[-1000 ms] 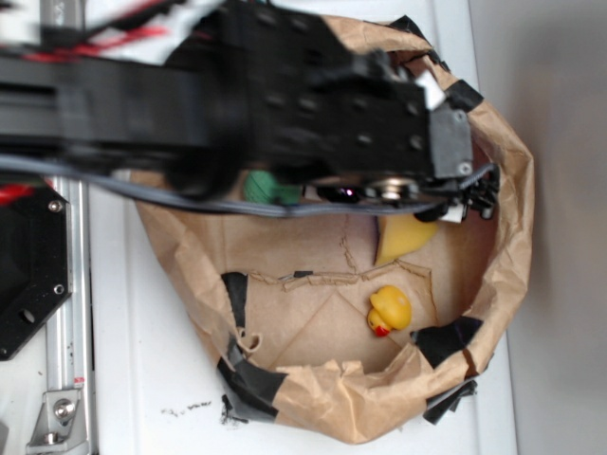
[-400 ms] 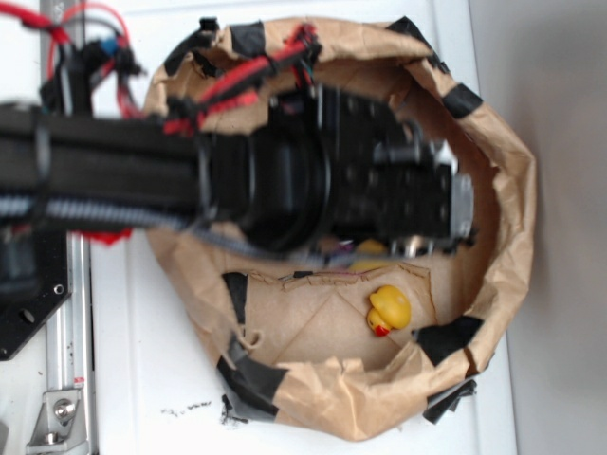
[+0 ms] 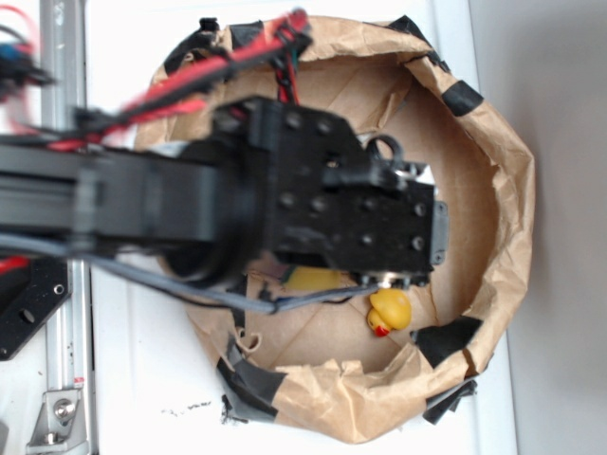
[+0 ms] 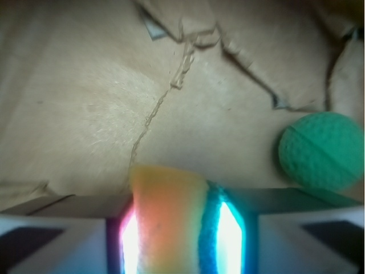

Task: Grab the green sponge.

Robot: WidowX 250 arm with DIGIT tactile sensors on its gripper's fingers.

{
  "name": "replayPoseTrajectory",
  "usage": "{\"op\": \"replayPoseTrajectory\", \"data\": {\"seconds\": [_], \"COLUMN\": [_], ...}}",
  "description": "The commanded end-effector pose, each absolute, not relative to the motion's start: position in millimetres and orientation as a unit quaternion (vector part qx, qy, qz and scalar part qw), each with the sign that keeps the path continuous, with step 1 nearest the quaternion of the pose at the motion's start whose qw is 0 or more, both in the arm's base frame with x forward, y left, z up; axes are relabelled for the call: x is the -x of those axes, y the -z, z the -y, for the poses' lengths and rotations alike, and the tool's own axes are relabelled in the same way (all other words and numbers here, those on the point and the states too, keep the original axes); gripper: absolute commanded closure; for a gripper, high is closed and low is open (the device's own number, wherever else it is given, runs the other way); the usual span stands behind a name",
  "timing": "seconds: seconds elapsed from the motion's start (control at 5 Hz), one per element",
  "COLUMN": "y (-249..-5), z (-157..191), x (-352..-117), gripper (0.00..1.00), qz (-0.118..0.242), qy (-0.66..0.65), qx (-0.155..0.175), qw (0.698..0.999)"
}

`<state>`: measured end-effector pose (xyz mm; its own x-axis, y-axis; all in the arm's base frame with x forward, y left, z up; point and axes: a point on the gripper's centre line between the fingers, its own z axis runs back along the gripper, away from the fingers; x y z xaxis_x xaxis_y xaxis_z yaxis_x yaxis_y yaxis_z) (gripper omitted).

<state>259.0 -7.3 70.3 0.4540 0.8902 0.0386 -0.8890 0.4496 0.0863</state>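
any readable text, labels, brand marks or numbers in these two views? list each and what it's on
None readable in either view.
Robot arm: black housing, no lettering visible.
Paper bag: plain brown paper with black tape.
Sponge, green ball, duck: no markings.
Dark specks on the white table: not legible as text.

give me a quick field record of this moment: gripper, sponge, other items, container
gripper: gripper shut on the green sponge
green sponge: yellow foam with a thin green side, pinched between the fingers; a yellow edge shows under the arm in the exterior view
green ball: ribbed, lying on the paper, apart from the gripper
rubber duck: yellow, on the paper floor by the wall
container: brown paper enclosure patched with black tape
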Motion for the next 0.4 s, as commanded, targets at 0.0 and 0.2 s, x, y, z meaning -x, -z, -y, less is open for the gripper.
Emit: {"op": "replayPoseTrajectory", "data": {"seconds": [0.0,0.2], "y": [-159,-197], "z": [-1,-15], "x": [-278,-286], "gripper": [1.00,1.00], "qz": [0.051,0.115], "qy": [-0.330,-0.265], "qx": [0.061,0.066], "qw": [0.941,0.955]}}
